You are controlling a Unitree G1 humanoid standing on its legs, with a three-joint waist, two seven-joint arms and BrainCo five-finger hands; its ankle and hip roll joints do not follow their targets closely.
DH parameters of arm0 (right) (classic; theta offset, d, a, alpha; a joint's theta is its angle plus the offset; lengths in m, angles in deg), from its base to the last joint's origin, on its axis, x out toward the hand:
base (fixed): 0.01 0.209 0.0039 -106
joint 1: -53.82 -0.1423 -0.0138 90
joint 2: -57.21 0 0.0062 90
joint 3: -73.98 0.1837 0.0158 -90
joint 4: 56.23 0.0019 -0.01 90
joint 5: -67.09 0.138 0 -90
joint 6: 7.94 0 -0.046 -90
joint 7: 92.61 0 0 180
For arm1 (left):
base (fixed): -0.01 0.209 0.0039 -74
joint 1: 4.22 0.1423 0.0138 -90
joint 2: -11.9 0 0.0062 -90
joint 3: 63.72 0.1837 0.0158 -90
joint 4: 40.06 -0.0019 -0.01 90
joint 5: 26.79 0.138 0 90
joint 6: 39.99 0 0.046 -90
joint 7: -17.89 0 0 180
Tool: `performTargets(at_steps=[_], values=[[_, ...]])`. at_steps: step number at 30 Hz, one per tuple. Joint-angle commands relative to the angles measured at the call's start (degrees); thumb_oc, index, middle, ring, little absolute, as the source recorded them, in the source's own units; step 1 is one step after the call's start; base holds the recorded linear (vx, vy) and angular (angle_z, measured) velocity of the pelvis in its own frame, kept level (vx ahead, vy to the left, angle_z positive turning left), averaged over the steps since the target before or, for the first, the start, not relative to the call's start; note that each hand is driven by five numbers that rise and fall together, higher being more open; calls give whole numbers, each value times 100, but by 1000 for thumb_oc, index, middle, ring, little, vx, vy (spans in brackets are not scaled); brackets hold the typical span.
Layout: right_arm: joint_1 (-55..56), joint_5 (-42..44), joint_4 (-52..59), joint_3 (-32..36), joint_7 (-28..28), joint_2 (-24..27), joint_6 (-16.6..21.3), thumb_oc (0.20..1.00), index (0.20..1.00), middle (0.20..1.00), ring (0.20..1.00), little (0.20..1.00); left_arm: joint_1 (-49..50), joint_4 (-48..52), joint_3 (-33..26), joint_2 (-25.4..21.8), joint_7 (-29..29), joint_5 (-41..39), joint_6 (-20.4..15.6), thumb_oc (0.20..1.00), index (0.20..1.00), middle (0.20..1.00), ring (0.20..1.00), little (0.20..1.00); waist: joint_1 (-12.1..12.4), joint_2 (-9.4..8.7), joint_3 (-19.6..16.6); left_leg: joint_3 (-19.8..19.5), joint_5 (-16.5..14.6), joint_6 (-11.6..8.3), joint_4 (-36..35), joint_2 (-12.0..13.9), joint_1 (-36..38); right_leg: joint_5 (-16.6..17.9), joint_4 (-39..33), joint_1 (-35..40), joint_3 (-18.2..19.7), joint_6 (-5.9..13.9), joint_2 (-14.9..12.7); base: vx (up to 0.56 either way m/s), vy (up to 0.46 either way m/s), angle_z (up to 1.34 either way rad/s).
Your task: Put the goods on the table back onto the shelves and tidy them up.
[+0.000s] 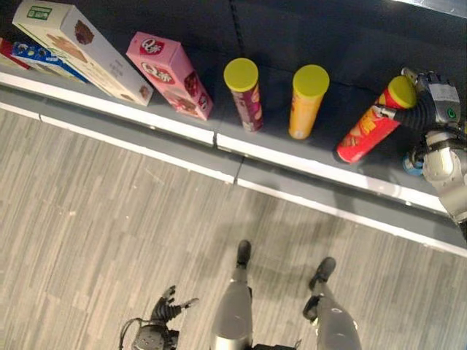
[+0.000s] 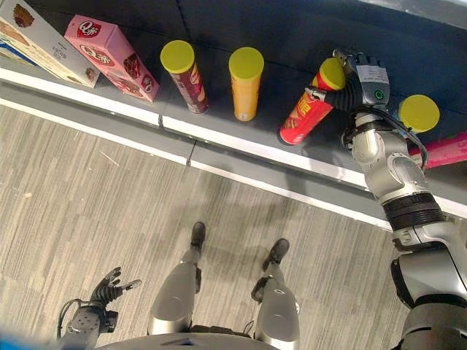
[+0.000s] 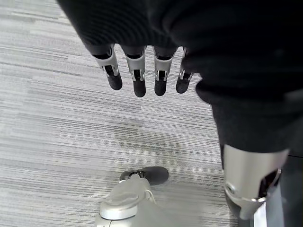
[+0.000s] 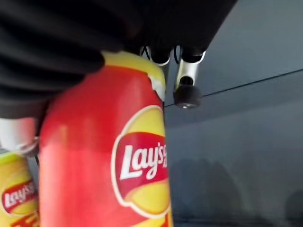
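A red chip can (image 1: 367,130) with a yellow lid is held upright just above the dark shelf (image 1: 343,51), its base near the shelf's front edge. My right hand (image 2: 363,82) is shut round its top end. In the right wrist view the red can (image 4: 104,156) sits against the palm, with my fingers (image 4: 187,90) curled past its far side. Low beside my body, my left hand (image 1: 165,309) hangs open over the floor, its fingers (image 3: 137,78) straight and holding nothing.
To the left on the same shelf stand a yellow can (image 1: 306,102), a maroon can (image 1: 246,95), a pink box (image 1: 169,73), a large white box (image 1: 80,47) and a blue pack (image 1: 40,57). Another yellow-lidded can (image 2: 419,113) and a pink pack (image 2: 445,149) lie right of my hand.
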Motion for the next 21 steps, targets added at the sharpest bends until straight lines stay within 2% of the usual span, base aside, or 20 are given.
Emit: performTargets(at_steps=[1,5,14,21], values=[[-77,-649,510,63,624,198,-41,200,200,200,200,200,38,210,430,-119,-146,-329,-104,1000,1000,1000,1000,1000,-60,-112,-300,210,-50,-114,-67,11,-23,-298,60,35,405,350,-356,0,0,0],[-5,-1024,461,143,910,152,-168,200,200,200,200,200,80,624,547,-185,-141,-374,-154,1000,1000,1000,1000,1000,-45,-27,-259,169,-37,-101,-67,-27,-117,-268,60,-36,387,374,-386,-27,5,8],[-281,-1019,199,155,1222,249,-368,200,200,200,200,200,167,1028,668,-238,-94,-503,-168,1000,1000,1000,1000,1000,-5,36,-219,142,-62,-100,-67,-50,-227,-266,63,-109,366,405,-422,-14,0,3],[-358,-991,258,116,1285,234,-394,200,200,200,200,200,69,832,668,-186,-188,-516,-182,1000,1000,1000,1000,1000,-5,-4,-204,105,-30,-71,-67,-78,-278,-230,60,-170,420,405,-435,-3,3,-1]])
